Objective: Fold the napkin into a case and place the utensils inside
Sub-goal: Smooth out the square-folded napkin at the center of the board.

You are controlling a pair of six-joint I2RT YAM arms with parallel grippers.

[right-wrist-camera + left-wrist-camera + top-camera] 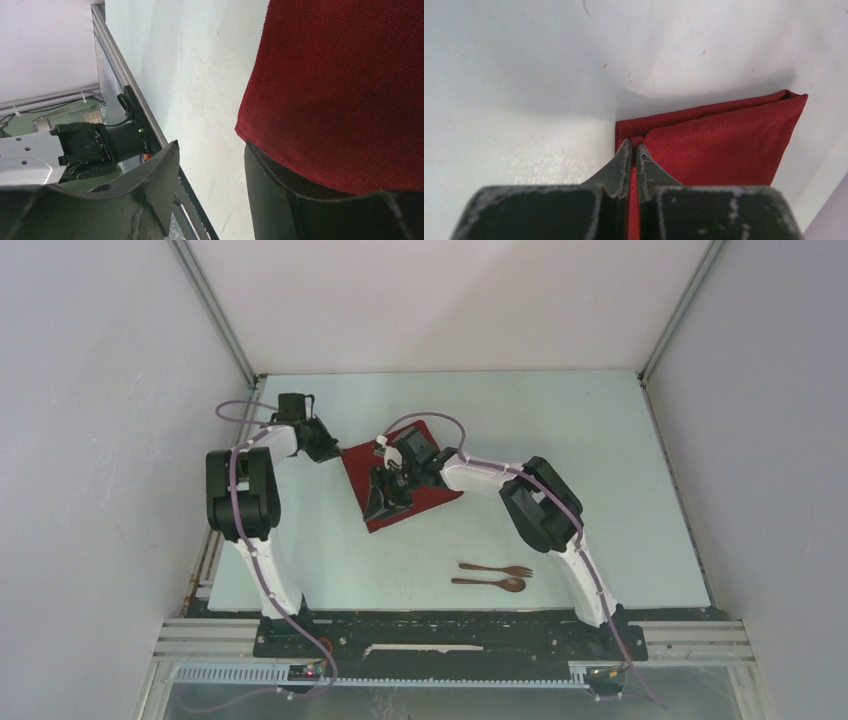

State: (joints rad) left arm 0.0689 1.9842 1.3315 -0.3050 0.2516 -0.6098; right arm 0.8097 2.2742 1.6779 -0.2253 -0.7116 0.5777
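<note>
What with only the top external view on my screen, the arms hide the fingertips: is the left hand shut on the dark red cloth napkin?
Observer: Yes. The left wrist view shows the left hand shut, pinching a fold at a corner of the dark red cloth napkin.
Operator: Is the cloth single or layered there?
Observer: Layered. A doubled edge shows along its far side.
Operator: And the right hand?
Observer: The right hand is open at the napkin's edge, with one finger against the cloth and the other over the pale table.
</note>
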